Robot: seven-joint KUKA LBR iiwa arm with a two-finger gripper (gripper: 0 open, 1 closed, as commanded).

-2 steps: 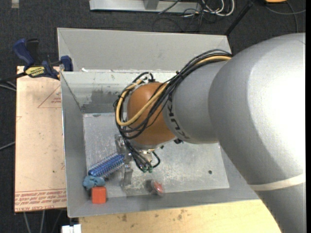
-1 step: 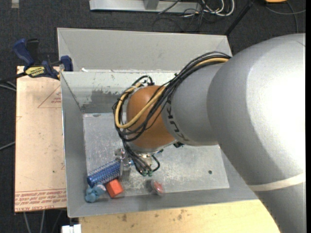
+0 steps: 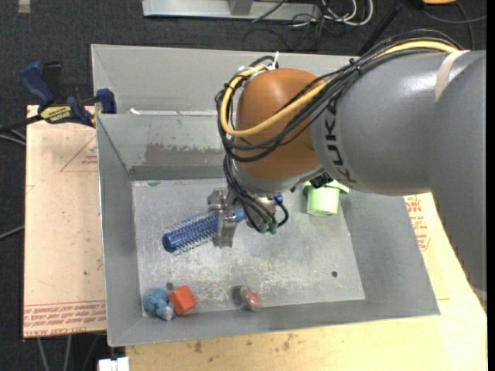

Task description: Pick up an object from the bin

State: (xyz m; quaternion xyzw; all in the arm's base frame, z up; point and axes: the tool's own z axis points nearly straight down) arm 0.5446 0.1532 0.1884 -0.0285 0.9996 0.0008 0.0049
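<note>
Pincer (image 3: 225,224) sits low in the grey bin (image 3: 309,273), at the right end of a blue bristly roller (image 3: 188,236) lying mid-floor; whether it is apart or clamped I cannot tell. A green cup (image 3: 322,199) lies to its right, and an orange block (image 3: 183,300) near the front wall.

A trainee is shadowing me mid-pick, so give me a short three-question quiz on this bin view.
1. True or false: the orange block lies near the bin wall at the view's bottom, beside a small blue thing.
2. Fill in: the cup partly hidden by the arm, to the view's right of the pincer, is coloured ____.
3. Which lies nearest the pincer? A the blue bristly roller; B the orange block; C the cup.

Key: 1 true; 2 green; 3 A.
</note>
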